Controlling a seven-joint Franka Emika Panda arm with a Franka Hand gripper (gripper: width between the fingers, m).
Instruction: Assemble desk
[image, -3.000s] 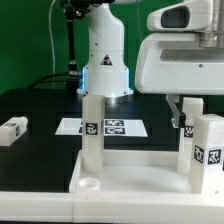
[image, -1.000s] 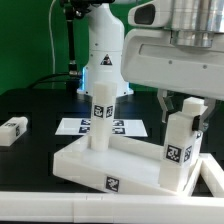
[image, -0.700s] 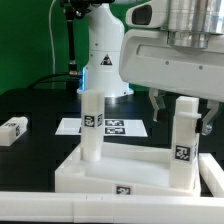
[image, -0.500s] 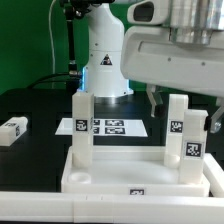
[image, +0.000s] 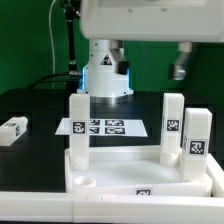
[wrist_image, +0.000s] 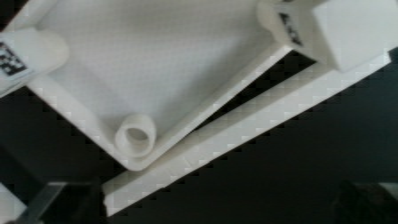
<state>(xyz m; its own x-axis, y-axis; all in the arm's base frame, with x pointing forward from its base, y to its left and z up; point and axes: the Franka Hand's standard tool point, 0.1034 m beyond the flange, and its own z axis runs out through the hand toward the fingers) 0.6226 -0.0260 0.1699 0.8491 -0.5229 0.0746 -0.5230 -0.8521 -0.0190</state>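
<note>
Tabletop let go, gripper lifted clear with three legs standing.

I see my gripper (image: 181, 62) spread wide and empty above the front edge of the tabletop (image: 120, 168); a second ago it was down at the legs with the piece tilted. Now the tabletop sits flat on the black table's (image: 30, 103) front edge, three legs upright in it: left leg (image: 78, 127), two right legs (image: 173, 124) (image: 198, 142). One front socket (wrist_image: 137, 132) stays open, and the fourth leg (image: 13, 129) lies near the table's left edge, likely next.
</note>
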